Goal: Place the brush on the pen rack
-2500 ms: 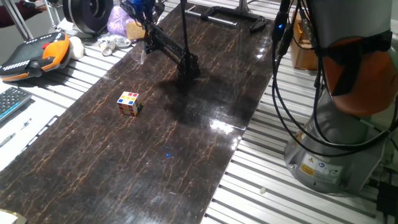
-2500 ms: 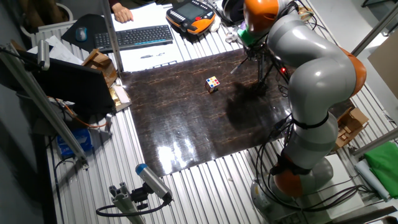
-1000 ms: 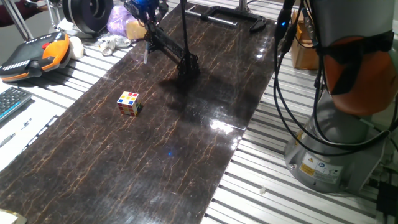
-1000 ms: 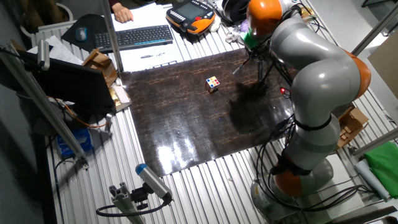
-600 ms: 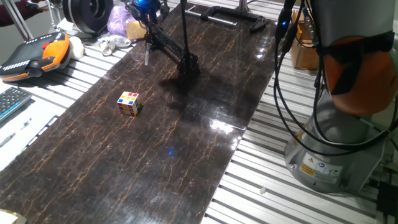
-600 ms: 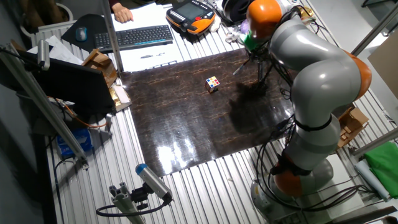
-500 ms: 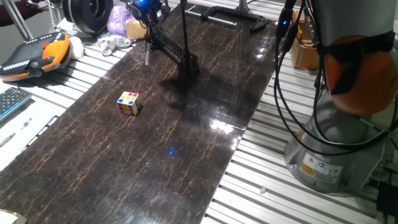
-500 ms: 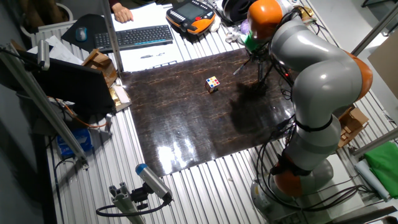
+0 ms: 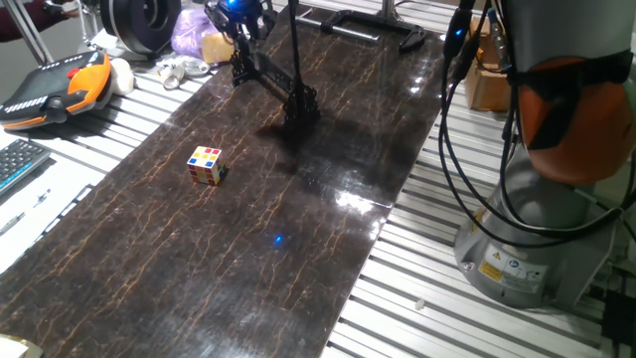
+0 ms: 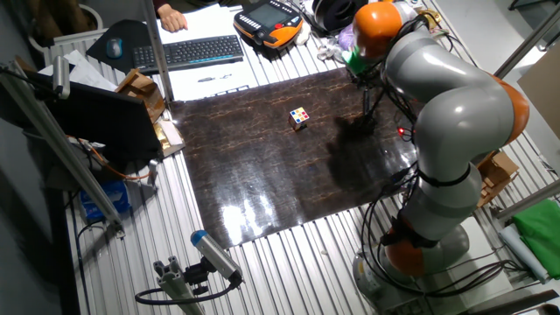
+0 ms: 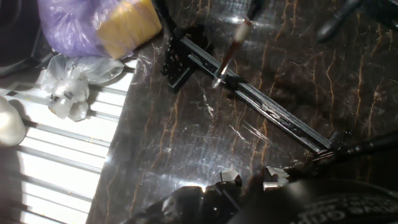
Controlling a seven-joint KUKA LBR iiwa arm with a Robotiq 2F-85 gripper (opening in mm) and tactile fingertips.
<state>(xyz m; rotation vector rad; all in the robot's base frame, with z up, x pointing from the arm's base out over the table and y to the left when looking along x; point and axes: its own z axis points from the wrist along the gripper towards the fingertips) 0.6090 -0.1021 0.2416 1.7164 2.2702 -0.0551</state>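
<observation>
One fixed view: tool [image 9: 238,22] above rack [image 9: 268,78] at far counter [image 9: 298,249] end; cube [image 9: 207,165] well apart.
Other fixed view: rack [image 10: 366,109] mostly hidden behind arm.
Hand view: brush [image 11: 229,53] tip-down, touching rack [image 11: 249,93] bar near block. Tool has let go of the brush.

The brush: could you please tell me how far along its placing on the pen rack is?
Done: the brush stands tilted, its tip meeting the bar of the pen rack. In hand: the hand hovers above that end; it has let go of the brush. Left: probably just moving the hand away.
</observation>
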